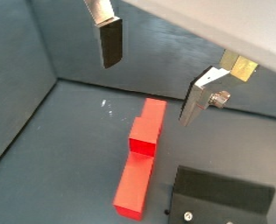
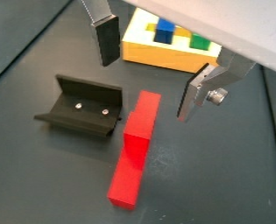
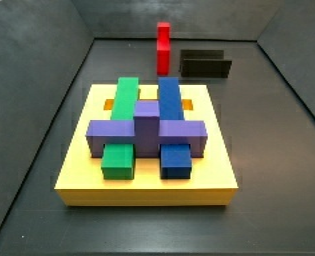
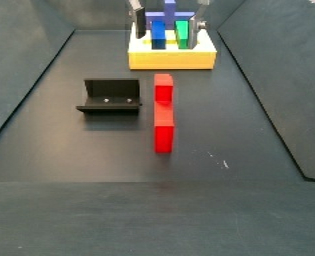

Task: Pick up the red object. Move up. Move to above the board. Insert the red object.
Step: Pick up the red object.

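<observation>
The red object [image 2: 131, 149] lies flat on the dark floor, a long bar with a step along it; it also shows in a wrist view [image 1: 140, 157] and in both side views [image 3: 163, 48] [image 4: 164, 112]. My gripper [image 2: 146, 87] hangs open and empty above the bar's middle, also seen in a wrist view [image 1: 148, 90]; nothing is between the fingers [image 2: 105, 39]. In a side view only the gripper's finger tips [image 4: 136, 6] show at the picture's upper edge. The yellow board [image 3: 146, 182] [image 2: 164, 57] [image 4: 173, 61] bears green, blue and purple blocks.
The fixture [image 2: 81, 105] stands on the floor beside the red object, also in a wrist view [image 1: 222, 197] and both side views [image 3: 207, 64] [image 4: 116, 96]. Grey walls [image 3: 40, 70] enclose the floor on the sides.
</observation>
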Robot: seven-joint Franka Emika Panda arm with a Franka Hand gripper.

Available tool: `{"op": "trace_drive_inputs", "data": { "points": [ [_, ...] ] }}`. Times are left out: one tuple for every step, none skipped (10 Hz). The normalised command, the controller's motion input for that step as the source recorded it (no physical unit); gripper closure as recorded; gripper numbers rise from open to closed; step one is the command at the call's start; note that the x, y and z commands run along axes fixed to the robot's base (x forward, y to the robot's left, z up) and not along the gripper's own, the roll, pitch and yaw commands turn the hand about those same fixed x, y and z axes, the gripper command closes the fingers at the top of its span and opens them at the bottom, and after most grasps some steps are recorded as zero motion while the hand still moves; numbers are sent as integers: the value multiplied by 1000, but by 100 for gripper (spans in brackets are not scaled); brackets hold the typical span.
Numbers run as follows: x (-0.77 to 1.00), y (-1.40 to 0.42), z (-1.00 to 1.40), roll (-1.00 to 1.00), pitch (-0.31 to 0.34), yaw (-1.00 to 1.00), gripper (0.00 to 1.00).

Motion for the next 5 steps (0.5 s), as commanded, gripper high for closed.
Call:
{"op": "trace_drive_inputs", "data": {
  "points": [
    [80, 0, -14, -159, 71, -940, 0],
    [46, -3, -26, -149, 66, -957, 0],
    [29, -6, -43, -137, 60, -971, 0],
    [29, 0, -111, -121, 81, -983, 0],
    [34, 0, -131, -114, 76, -980, 0]
  ]
}}
